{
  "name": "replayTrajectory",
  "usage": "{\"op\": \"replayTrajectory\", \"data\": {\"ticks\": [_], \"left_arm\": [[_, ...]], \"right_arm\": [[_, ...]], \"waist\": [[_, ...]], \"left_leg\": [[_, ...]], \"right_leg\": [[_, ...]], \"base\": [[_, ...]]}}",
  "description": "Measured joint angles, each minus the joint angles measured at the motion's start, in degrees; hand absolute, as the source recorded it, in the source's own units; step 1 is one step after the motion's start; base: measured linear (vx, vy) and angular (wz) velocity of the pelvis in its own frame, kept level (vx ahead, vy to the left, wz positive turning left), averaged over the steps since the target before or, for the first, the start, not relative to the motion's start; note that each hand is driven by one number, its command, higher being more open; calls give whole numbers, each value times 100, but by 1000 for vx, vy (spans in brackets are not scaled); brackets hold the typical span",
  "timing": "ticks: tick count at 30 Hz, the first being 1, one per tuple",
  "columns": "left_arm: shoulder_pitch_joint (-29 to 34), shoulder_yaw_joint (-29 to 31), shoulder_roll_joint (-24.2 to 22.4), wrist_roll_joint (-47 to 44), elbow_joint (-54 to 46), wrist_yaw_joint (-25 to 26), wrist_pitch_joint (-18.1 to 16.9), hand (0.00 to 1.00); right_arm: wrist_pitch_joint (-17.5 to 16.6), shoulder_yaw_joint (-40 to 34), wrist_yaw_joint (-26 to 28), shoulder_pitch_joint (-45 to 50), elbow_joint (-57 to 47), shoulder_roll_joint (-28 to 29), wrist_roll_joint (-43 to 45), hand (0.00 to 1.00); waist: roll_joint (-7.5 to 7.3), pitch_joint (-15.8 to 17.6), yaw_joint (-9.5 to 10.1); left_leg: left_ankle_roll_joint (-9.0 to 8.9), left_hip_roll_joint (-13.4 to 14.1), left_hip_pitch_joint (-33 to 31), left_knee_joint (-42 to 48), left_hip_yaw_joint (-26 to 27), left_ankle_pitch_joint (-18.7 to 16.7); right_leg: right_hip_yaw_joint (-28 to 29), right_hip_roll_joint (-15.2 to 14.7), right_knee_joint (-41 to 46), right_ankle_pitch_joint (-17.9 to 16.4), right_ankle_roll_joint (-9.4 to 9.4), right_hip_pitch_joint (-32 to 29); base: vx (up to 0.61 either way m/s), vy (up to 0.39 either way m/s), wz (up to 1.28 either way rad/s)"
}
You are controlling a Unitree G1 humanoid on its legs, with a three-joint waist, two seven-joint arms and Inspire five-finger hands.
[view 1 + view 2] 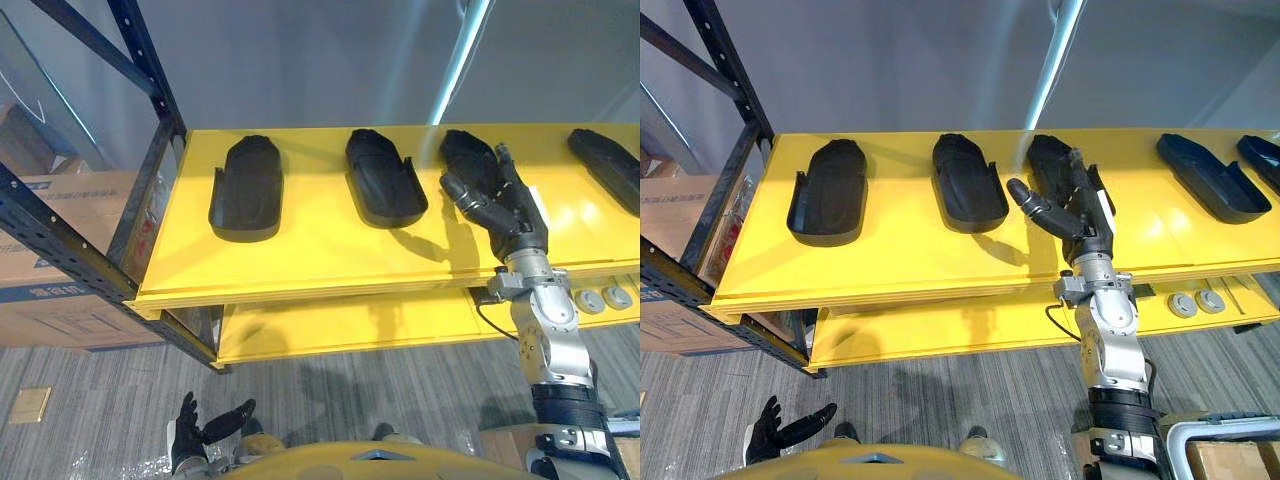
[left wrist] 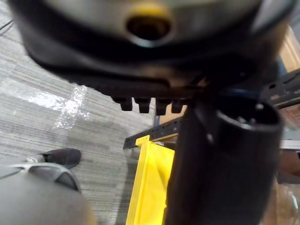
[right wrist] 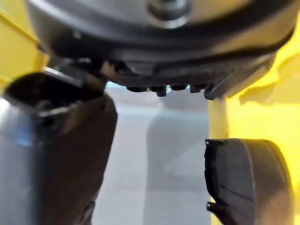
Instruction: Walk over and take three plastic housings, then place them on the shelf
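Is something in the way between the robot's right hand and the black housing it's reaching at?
No, nothing visible. The right hand is directly over that housing on the yellow shelf, fingers straight.

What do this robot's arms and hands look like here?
The right arm is silver-grey, built of rounded metal segments with a black band lower down. The right hand and left hand are both dark, with slim fingers and a thicker thumb.

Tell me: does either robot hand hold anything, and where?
Nothing is gripped. The right robot hand lies open over a housing on the shelf; the left robot hand is open, empty.
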Motion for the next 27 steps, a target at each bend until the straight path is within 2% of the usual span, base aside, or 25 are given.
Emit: {"op": "replayTrajectory", "data": {"ticks": [11, 18, 27], "left_arm": [[185, -6, 14, -1, 1, -317, 25, 100], [185, -108, 56, -1, -18, -364, 167, 100], [183, -140, 79, -5, -49, -388, 251, 100]], "right_arm": [[51, 168, 47, 108, 296, 51, -37, 100], [270, 313, -79, 111, 685, 98, -38, 100], [258, 310, -84, 97, 773, 98, -47, 100]], "waist": [[8, -2, 55], [22, -9, 61], [50, -14, 59]], "left_leg": [[16, -59, -37, -2, -177, -7], [27, -100, -113, -2, -255, -9], [51, -138, -123, -1, -322, 8]], "right_leg": [[-180, -55, -14, -58, 7, 77], [-253, -97, -3, -57, 16, 83], [-286, -128, 15, -32, 34, 97]], "base": [[3, 14, 8], [17, 8, 4], [25, 11, 2]]}}
